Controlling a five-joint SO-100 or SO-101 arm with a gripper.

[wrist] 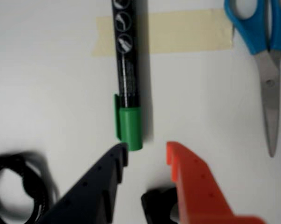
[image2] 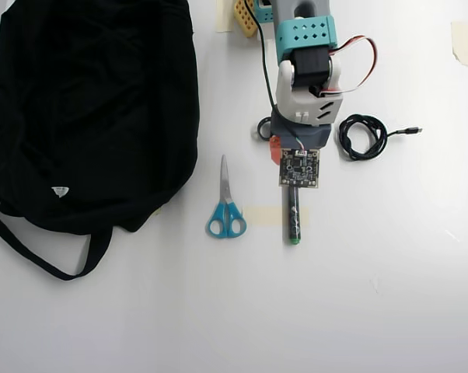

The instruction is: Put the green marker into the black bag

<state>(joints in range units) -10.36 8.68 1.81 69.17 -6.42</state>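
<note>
Your tool (wrist: 147, 151) is spread, nothing pinched: in the wrist view the dark blue finger (wrist: 101, 186) and the orange finger (wrist: 196, 186) stand apart with bare surface (wrist: 47, 93) between the tips. The dark finger's tip sits just beside the green cap of the green marker (wrist: 127, 84), at its lower left; I can't tell whether it touches. The orange tip is off to the right of the cap, apart from it.

The green marker lies flat on the white surface, crossing a strip of masking tape (wrist: 187, 31). In the overhead view the marker (image2: 294, 221) pokes out from under your wrist board, near the middle of the surface, its green end pointing toward the bottom edge. The cap end is hidden under the arm there.

The black bag (image2: 94, 109) fills the top-left corner of the surface, well apart from the marker, with a strap looping out toward the bottom-left. The small white tag shows on its lower part.

The scissors (image2: 225, 206) with blue handles lie between the bag and the marker, blades toward the top edge. A coiled black cable (image2: 363, 137) lies to the right of your arm in the overhead view, and shows at bottom left in the wrist view.
</note>
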